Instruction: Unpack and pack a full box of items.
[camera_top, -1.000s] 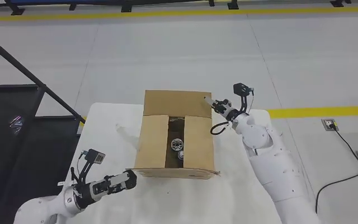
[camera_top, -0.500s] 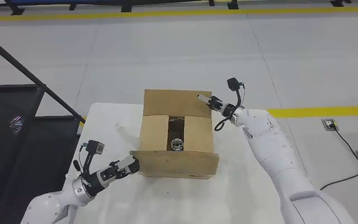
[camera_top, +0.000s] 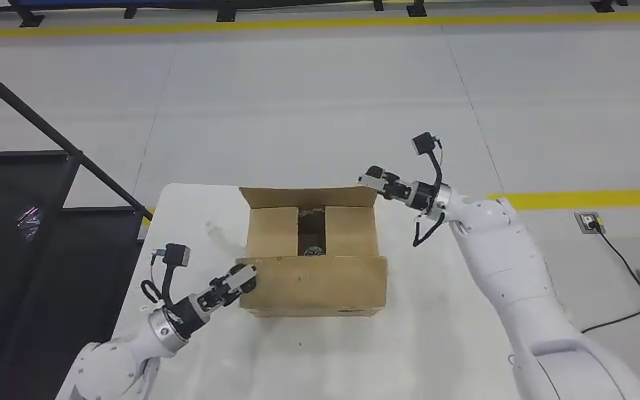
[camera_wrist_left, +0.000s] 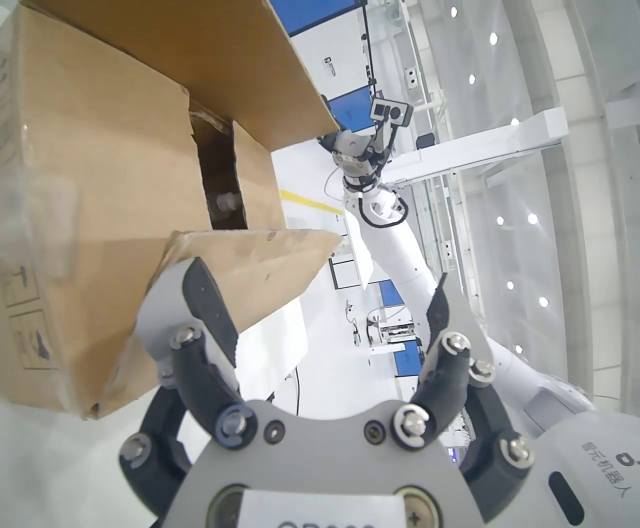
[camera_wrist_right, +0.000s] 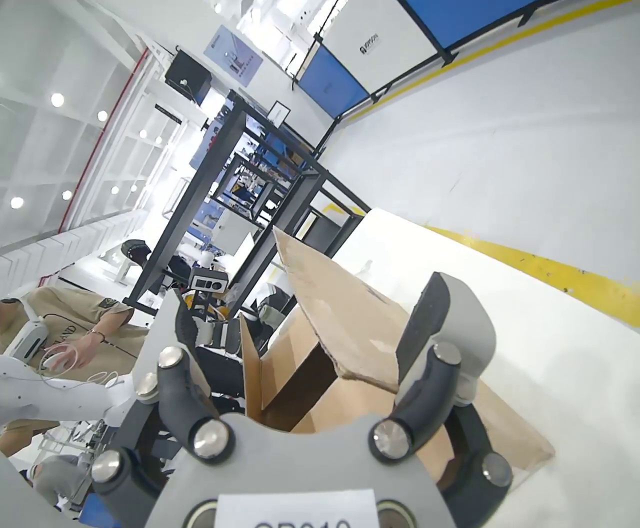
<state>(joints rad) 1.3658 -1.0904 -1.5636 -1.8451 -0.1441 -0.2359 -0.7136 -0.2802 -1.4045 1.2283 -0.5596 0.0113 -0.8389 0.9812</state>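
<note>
A brown cardboard box (camera_top: 315, 285) stands mid-table, its two inner flaps folded in with a slit between them. Small items (camera_top: 314, 249) show through the slit. The near flap (camera_wrist_left: 260, 280) stands raised, one corner resting against a fingertip (camera_wrist_left: 205, 295) of my open left gripper (camera_wrist_left: 320, 305), which sits at the box's front left corner (camera_top: 240, 280). The far flap (camera_wrist_right: 330, 305) also tilts up. Its corner lies between the fingers of my open right gripper (camera_wrist_right: 305, 325), at the box's far right corner (camera_top: 375, 180).
The white table (camera_top: 440, 330) has free room on both sides of the box. A black frame with a slanting bar (camera_top: 60, 150) stands off the table's left edge. A yellow floor line (camera_top: 560, 198) runs behind the right arm.
The near flap has swung up from low at the box's front, with my left gripper rising alongside it. The far flap has tipped from lying back to nearly upright. My right gripper stays at that flap's corner.
</note>
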